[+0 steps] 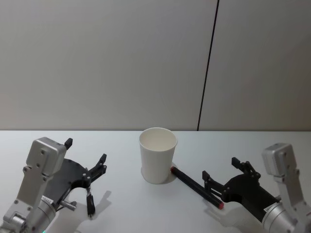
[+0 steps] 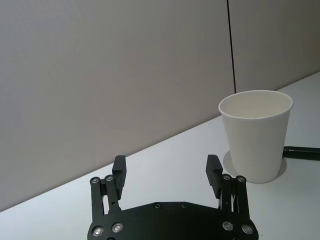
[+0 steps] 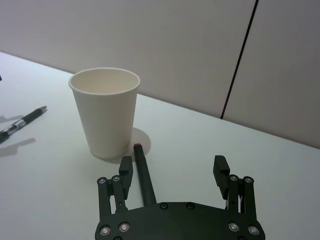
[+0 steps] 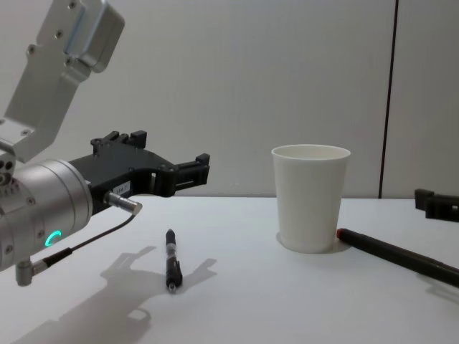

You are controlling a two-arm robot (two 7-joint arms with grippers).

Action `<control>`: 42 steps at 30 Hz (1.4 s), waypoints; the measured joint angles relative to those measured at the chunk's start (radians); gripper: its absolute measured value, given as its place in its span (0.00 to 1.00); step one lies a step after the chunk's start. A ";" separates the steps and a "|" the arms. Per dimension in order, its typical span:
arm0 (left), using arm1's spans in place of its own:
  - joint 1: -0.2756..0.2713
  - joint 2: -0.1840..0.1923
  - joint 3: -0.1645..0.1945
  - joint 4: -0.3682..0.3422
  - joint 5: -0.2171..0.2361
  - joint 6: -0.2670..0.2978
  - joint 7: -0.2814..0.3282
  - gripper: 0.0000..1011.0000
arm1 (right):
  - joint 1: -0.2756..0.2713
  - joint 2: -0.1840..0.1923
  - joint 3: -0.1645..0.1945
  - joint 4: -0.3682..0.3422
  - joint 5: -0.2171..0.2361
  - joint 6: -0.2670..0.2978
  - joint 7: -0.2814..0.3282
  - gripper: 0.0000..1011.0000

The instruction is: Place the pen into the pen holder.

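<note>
**Both arms low and near, fingers spread**

The black two-fingered left gripper (image 1: 86, 151) hangs raised at the near left on the silver-grey left arm (image 1: 41, 170), pointing far and rightward, its fingers wide apart. The black two-fingered right gripper (image 1: 220, 167) sits lower at the near right on the silver-grey right arm (image 1: 284, 170), pointing far and leftward, its fingers likewise apart.

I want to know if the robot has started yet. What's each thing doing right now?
Pen holder: upright, nothing sticking out.
Red-tipped pen: lying flat, one end by the holder.
Small black pen: lying flat.
Left gripper: open, holding nothing.
Right gripper: open, holding nothing.
</note>
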 joint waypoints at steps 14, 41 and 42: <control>0.000 0.000 0.000 0.000 0.000 0.000 0.000 0.99 | 0.087 0.015 -0.027 0.055 0.025 0.131 0.081 0.99; 0.000 0.000 0.000 0.000 0.000 0.000 0.000 0.99 | 0.248 0.037 -0.099 0.153 0.080 0.362 0.175 0.99; 0.000 0.000 0.000 0.000 0.000 0.000 0.000 0.99 | 0.254 0.039 -0.104 0.155 0.080 0.369 0.178 0.99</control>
